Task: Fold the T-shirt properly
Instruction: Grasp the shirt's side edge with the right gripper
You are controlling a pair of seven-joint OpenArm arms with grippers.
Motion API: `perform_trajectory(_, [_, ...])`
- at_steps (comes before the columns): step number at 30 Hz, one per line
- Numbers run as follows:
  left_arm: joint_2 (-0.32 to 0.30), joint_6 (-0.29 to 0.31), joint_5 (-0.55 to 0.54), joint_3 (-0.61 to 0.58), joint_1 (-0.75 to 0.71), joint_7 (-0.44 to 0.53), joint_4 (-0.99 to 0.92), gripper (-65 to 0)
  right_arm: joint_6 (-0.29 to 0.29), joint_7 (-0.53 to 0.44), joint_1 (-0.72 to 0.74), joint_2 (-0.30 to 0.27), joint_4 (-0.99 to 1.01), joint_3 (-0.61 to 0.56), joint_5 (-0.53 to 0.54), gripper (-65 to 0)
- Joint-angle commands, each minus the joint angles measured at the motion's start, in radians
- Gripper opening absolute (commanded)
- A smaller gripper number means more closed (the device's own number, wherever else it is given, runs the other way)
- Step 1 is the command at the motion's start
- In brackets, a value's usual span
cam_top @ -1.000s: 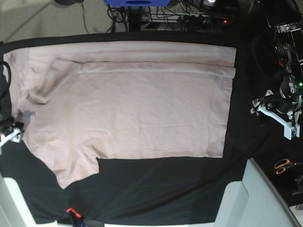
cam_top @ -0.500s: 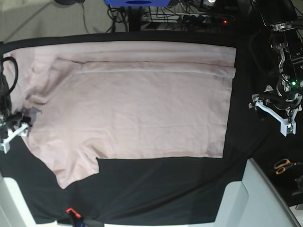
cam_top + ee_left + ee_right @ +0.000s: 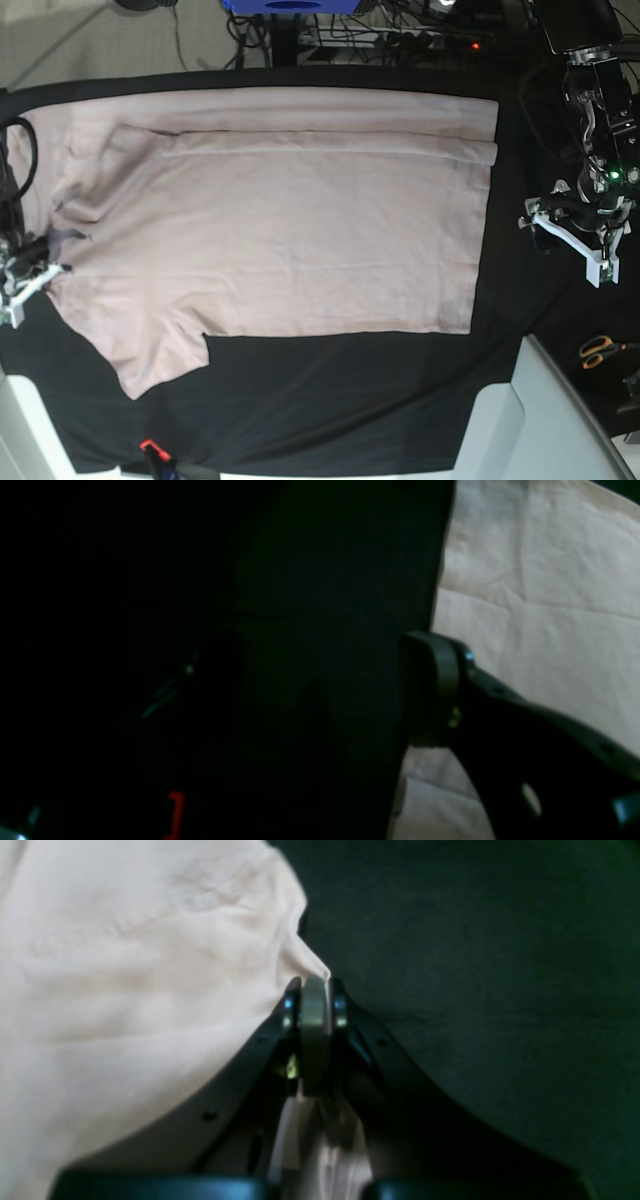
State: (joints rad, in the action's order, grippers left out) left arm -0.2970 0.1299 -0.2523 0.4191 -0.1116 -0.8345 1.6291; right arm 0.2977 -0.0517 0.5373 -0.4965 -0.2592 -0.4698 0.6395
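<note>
The pale pink T-shirt (image 3: 280, 230) lies spread flat on the black table cloth (image 3: 340, 400), with its far long side folded over and one sleeve pointing to the near left. My right gripper (image 3: 32, 276) sits at the shirt's left edge. In the right wrist view the right gripper (image 3: 315, 990) is shut, with a small peak of the T-shirt (image 3: 125, 970) pinched between its pads. My left gripper (image 3: 572, 240) hovers open over bare cloth, just right of the shirt's right edge. In the left wrist view one of its fingers (image 3: 430, 690) stands beside the T-shirt (image 3: 540, 605).
Orange-handled scissors (image 3: 600, 350) lie at the far right. White blocks stand at the near right (image 3: 540, 410) and near left (image 3: 20, 430) corners. A small red-tipped thing (image 3: 150, 447) sits at the front edge. Cables and a blue stand (image 3: 290, 8) are beyond the table.
My right gripper has slid onto the shirt's left edge and shut on the fabric. My left gripper has drifted slightly down and toward the shirt, still open.
</note>
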Motion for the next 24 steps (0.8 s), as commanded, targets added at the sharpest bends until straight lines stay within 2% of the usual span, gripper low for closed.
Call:
perform_trajectory(1, [-0.017,-0.005,0.003,0.005,0.011,0.019,0.013,-17.9,-0.004,-0.015,0.014,-0.037,-0.032,0.001,0.006,-64.8])
perform_trajectory(11, [-0.017,-0.005,0.003,0.005,0.017,0.019,0.012,-17.9,-0.005,0.105,-0.093,-0.1,-0.272,0.016,0.013,-64.8])
perform_trajectory(17, [-0.015,-0.005,0.003,0.005,0.017,0.019,0.01,-17.9,-0.005,0.229,-0.227,-0.103,-0.481,0.254,0.007,-64.8])
perform_trajectory(24, [-0.015,-0.005,0.0,0.004,0.017,0.019,0.01,-17.9,-0.005,0.438,-0.357,-0.097,-0.733,0.431,0.007,-64.8])
